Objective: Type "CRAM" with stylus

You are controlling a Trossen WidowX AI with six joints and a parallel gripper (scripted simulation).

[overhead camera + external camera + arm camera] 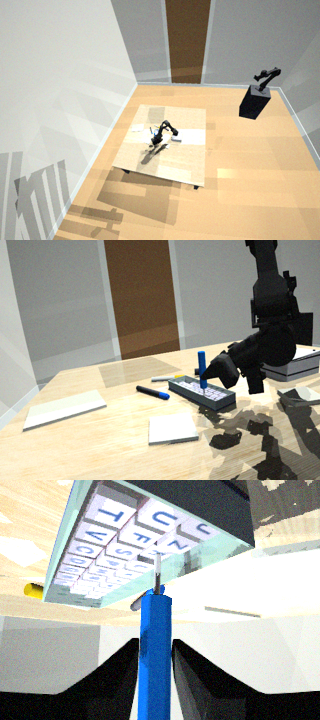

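My gripper [203, 378] [155, 645] is shut on the blue stylus [201, 358] [155, 680], which stands nearly upright with its thin metal tip down. The keyboard [191, 396] [225, 550] is a shallow grey-green tray of pale letter keys, below the fingers. In the wrist view the tip is at the R key, in the outer row just past J and Z; the tip partly covers its letter. The tip seems to touch that key, but how far the key is down cannot be told. The C key [85, 550] lies across the tray in the opposite row.
A black marker with a blue end [148, 391] and a white marker with a yellow end [162, 378] lie beside the keyboard. Flat pale slabs [171, 428] [64, 407] [299, 395] lie around it. The white box [302, 369] stands at the right.
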